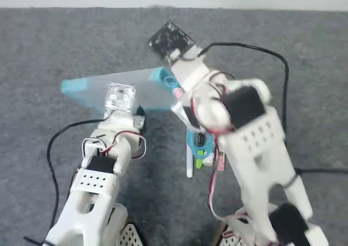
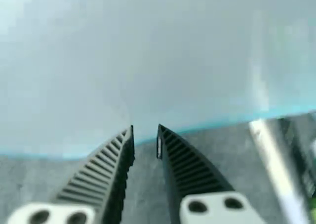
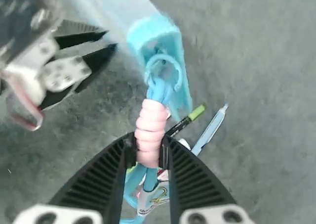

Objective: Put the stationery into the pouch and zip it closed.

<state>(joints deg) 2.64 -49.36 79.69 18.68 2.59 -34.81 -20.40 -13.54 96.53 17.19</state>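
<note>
Clamping the pink zipper pull point(image 3: 148, 127), the right gripper point(image 3: 147, 146) had both fingers pressed against it, just beside the blue zipper end point(image 3: 160, 46) of the translucent pouch point(image 1: 89, 88). The pouch was held up over the grey table point(image 1: 43, 45), and in the high view the right arm point(image 1: 255, 143) hid its zipper end. The left gripper point(image 2: 145, 135) sat at the pouch's near edge, its fingers a narrow gap apart; whether the tips touched that edge was hard to make out. Outside the pouch, a green-capped pen point(image 3: 186, 119) and a light blue pen point(image 3: 210, 127) lay on the table near the zipper end, partly covered by the right gripper. More stationery under them was cut off and too blurred to name. From the left wrist, a pale pen point(image 2: 271, 155) showed only as a blur.
</note>
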